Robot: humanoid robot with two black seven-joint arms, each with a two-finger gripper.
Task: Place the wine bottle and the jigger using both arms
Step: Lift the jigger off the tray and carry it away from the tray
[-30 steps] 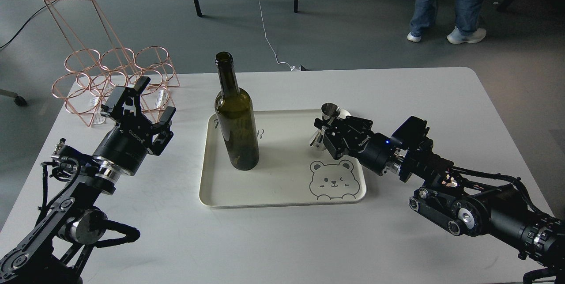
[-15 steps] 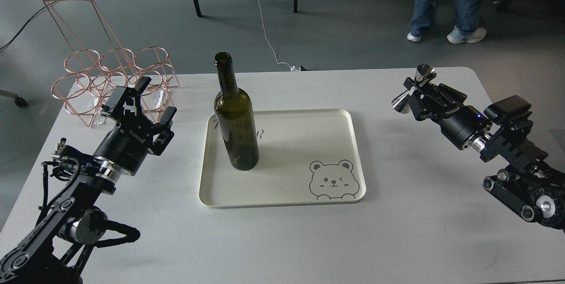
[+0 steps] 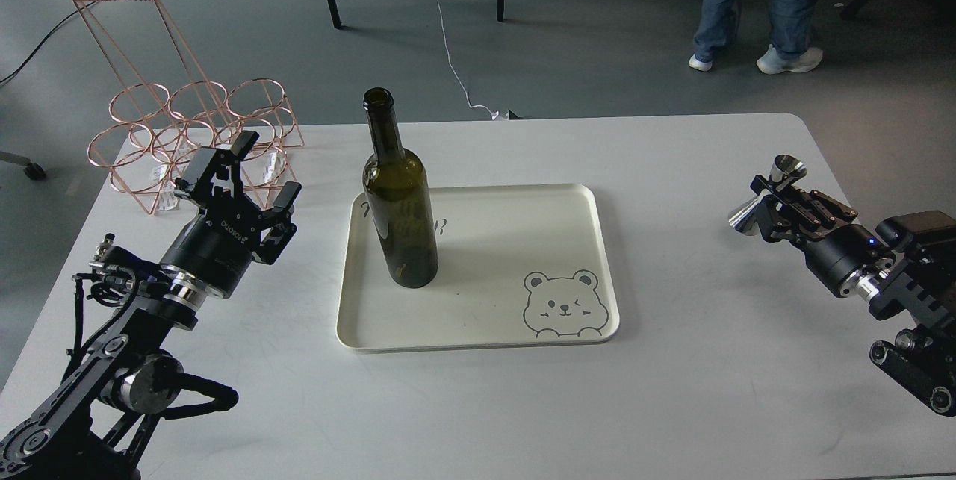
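Observation:
The wine bottle (image 3: 398, 204), dark olive-green and unlabelled, stands upright on the left part of the cream tray (image 3: 567, 200). My left gripper (image 3: 250, 172) is open and empty, to the left of the bottle and off the tray. My right gripper (image 3: 768, 198) is shut on the steel jigger (image 3: 763, 195) at its waist. It holds the jigger tilted above the table near the right edge, well to the right of the tray.
A copper wire bottle rack (image 3: 187, 129) stands at the table's back left, just behind my left gripper. The tray has a bear drawing (image 3: 562, 304) at its front right. A person's legs (image 3: 754, 10) and chair legs stand on the floor beyond the table.
My right arm carried the jigger right from over the tray's back right, then drew back toward the table's right edge. The left arm and the bottle have barely moved.

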